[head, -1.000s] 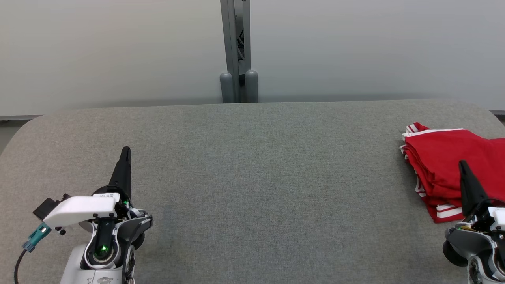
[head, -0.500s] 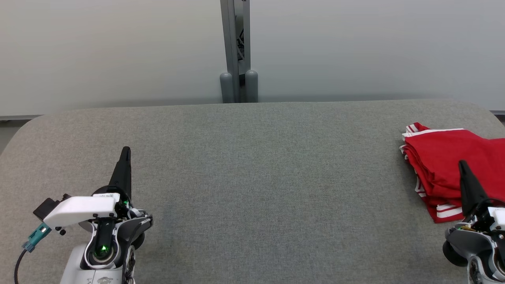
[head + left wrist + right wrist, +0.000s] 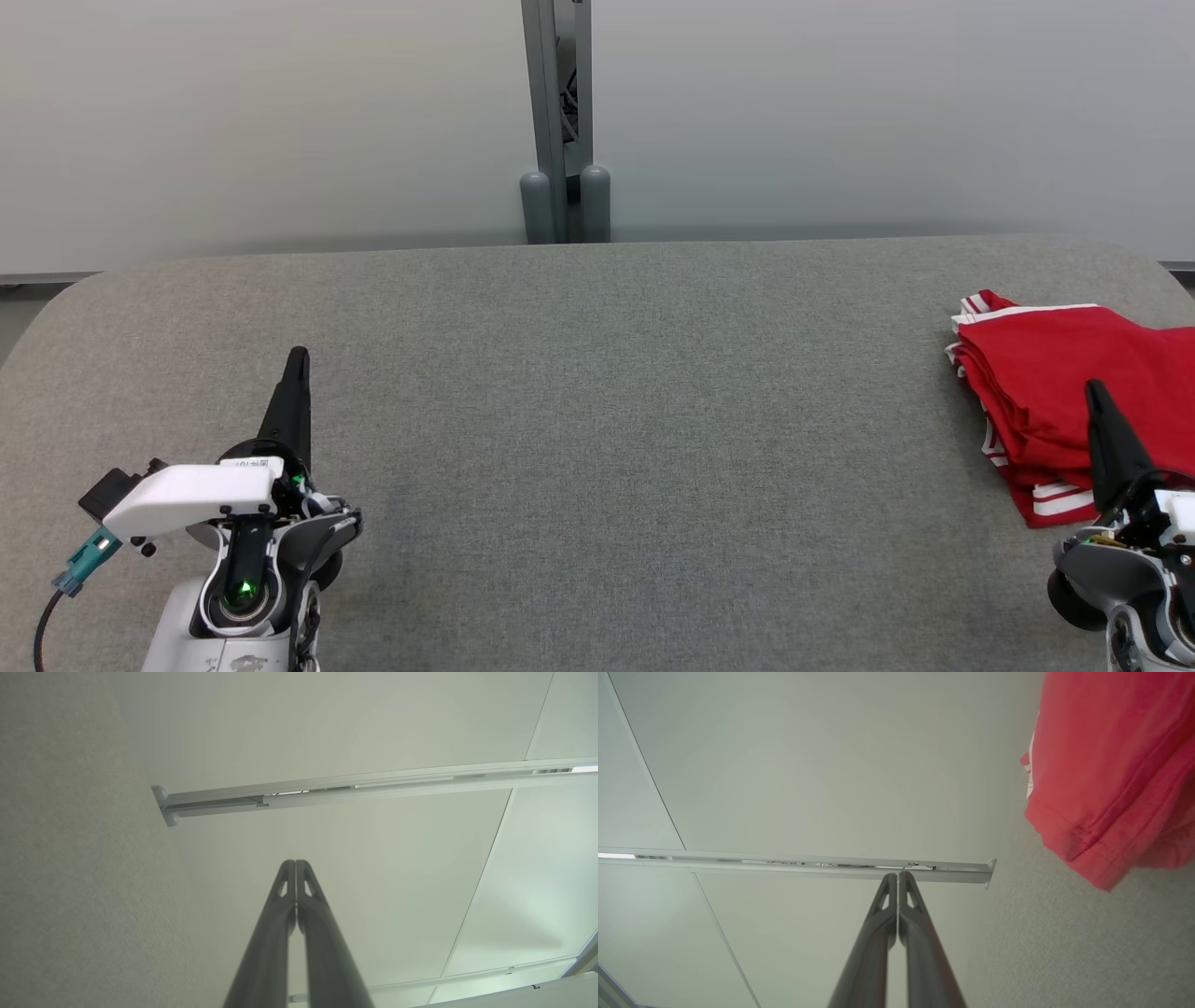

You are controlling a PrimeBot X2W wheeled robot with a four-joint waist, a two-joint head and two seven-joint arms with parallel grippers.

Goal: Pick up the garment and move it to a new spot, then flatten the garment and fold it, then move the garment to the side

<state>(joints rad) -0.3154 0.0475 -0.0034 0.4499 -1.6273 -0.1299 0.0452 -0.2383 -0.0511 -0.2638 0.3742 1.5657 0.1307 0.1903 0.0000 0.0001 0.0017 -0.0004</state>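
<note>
Red garment (image 3: 1064, 392), white-trimmed, lies folded at table's (image 3: 597, 420) right end. Left gripper (image 3: 297, 359) and right gripper (image 3: 1094, 390): fingers pressed together, holding nothing.

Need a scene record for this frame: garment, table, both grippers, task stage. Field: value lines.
garment: red with white stripes, folded, lying at the table's right end
table: grey fabric top
left gripper: shut, empty, over the table's near left
right gripper: shut, empty, beside the garment, not gripping it
task stage: garment looks folded and set aside
</note>
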